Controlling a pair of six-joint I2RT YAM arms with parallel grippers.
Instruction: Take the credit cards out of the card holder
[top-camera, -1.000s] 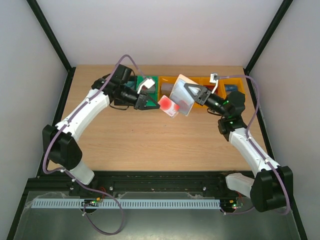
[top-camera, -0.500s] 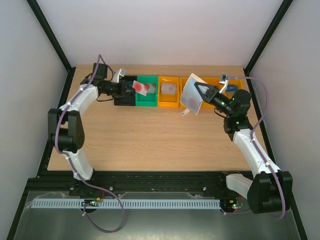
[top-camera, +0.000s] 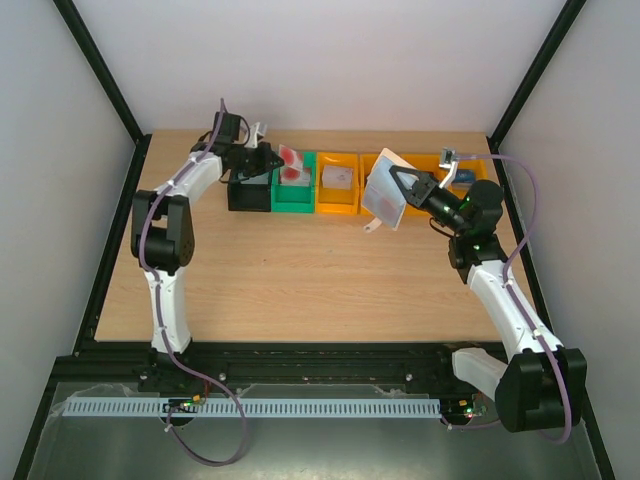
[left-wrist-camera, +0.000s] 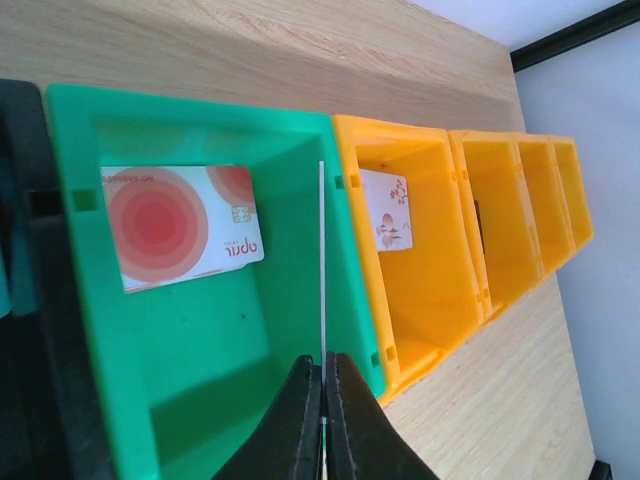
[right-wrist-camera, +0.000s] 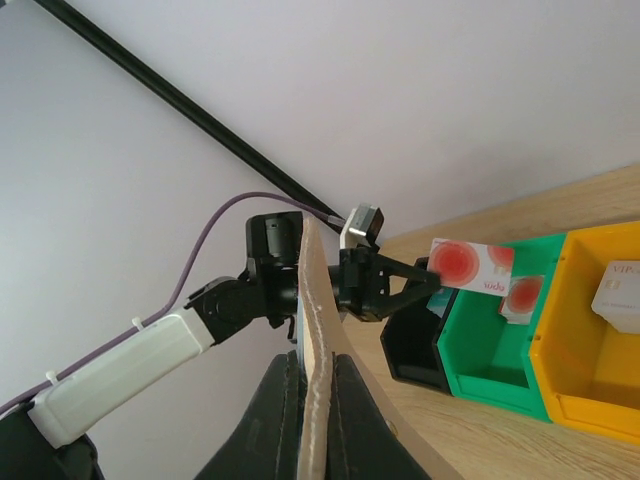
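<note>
Up at the far left of the counter (top-camera: 300, 270), the left hand (top-camera: 272, 160) is shut tight on a white and red card (top-camera: 290, 155), pinching it by 1 edge and holding it over the green bin (top-camera: 293, 200). From the left wrist view this card (left-wrist-camera: 322, 250) shows only as a thin upright line rising from between the closed fingers (left-wrist-camera: 298, 420), above the bin's right wall. A second white and red card (top-camera: 294, 177) lies inside the green bin, leaning at its far end with its printed face showing. The black bin (top-camera: 248, 193) sits touching the green bin's left side, and an orange bin (top-camera: 338, 200) on its right holds a pale card (top-camera: 338, 178). Further right, the right hand (top-camera: 397, 188) is clamped narrow on the card holder (top-camera: 383, 197), which hangs tilted above the counter just in front of the other orange bins, its clear pocket side turned toward the near left and a small tab dangling from its lower edge. The right wrist view shows the holder edge-on between the fingers (right-wrist-camera: 275, 400).
</note>
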